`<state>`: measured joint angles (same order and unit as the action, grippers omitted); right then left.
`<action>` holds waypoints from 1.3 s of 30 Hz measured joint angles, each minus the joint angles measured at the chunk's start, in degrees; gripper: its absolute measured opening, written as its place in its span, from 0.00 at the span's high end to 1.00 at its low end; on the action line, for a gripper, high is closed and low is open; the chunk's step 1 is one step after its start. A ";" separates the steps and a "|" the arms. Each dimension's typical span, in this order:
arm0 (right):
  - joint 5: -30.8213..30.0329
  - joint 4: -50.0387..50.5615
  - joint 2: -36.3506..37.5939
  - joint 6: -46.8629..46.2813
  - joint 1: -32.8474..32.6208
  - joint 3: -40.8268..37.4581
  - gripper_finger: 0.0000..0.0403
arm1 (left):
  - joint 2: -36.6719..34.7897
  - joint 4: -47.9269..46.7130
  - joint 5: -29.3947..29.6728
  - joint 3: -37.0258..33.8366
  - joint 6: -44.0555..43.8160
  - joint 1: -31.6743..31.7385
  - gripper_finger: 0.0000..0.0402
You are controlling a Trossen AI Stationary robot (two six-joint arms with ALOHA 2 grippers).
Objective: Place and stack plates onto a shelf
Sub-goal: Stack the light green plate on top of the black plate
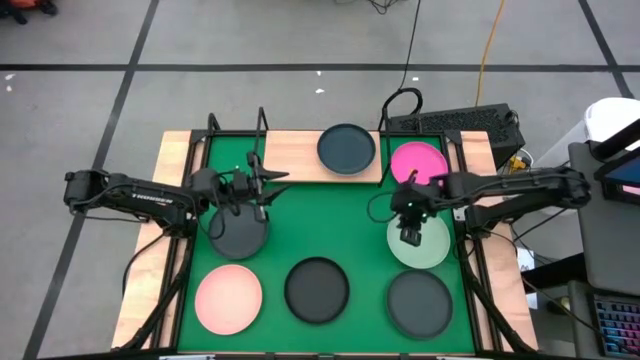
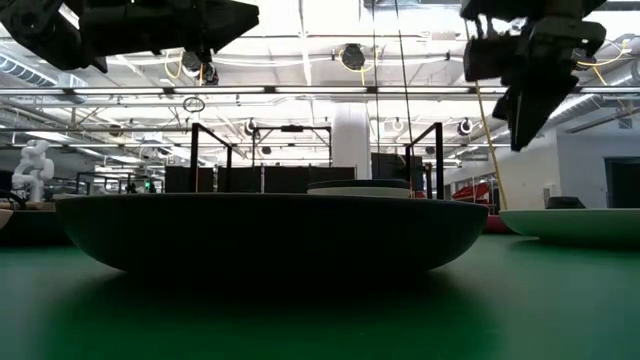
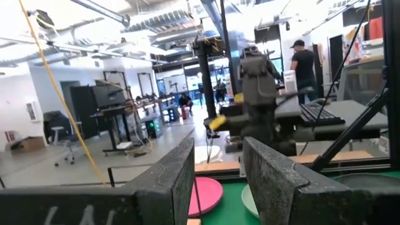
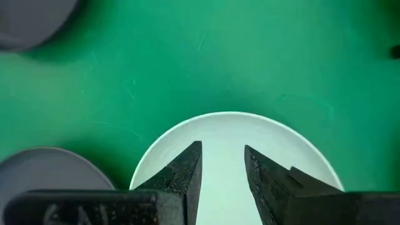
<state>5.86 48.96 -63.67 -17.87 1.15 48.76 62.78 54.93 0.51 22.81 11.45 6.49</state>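
1. Eight plates show in the views; six lie singly on the green mat [image 1: 340, 215] or at its edge and two on the shelf [image 1: 300, 155], in a stack.
2. At the far left of the near row is the one light pink plate [image 1: 229, 299].
3. Above it in the picture, in the middle row, is a dark grey plate [image 1: 240, 232], partly covered by the left arm.
4. The left gripper [image 1: 275, 187] hangs over the mat just beside this plate, near the shelf's front edge. In the left wrist view its two fingers [image 3: 172, 184] stand apart with a clear gap and hold nothing.
5. In the middle of the near row is a black plate [image 1: 317, 289].
6. On the light-wood shelf, toward its right end, rests a dark plate [image 1: 346, 148], stacked on a pale one.
7. To the right of the shelf, touching the mat's far edge, is the one magenta plate [image 1: 419, 162].
8. Below it in the picture is the one pale green plate [image 1: 419, 242], with the right gripper [image 1: 410, 236] pointed down directly above it.
9. In the right wrist view the right fingers [image 4: 187, 172] are spread slightly over the pale plate, gripping nothing; whether they touch it cannot be told.
10. At the right of the near row is another dark grey plate [image 1: 419, 303].
11. Count by colour: four dark, one pink, one magenta, one pale green, and the pale one under the shelf's dark plate.
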 joint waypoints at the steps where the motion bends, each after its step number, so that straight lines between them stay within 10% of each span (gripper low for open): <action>1: 0.29 -0.63 -0.96 -0.53 -0.42 -0.10 0.75 | 0.00 0.46 0.00 0.00 0.13 0.12 0.64; 20: -10.34 -7.40 -14.49 -23.77 -17.34 -0.20 0.75 | 0.02 1.93 0.00 0.04 -4.47 0.16 0.64; 39: -13.15 -6.95 -21.88 -32.44 -19.73 -0.22 0.75 | 0.04 2.44 0.02 0.07 -4.90 -1.80 0.64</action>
<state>-7.29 42.01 -85.55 -50.30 -18.58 48.53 62.83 57.36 0.54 22.87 6.54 4.69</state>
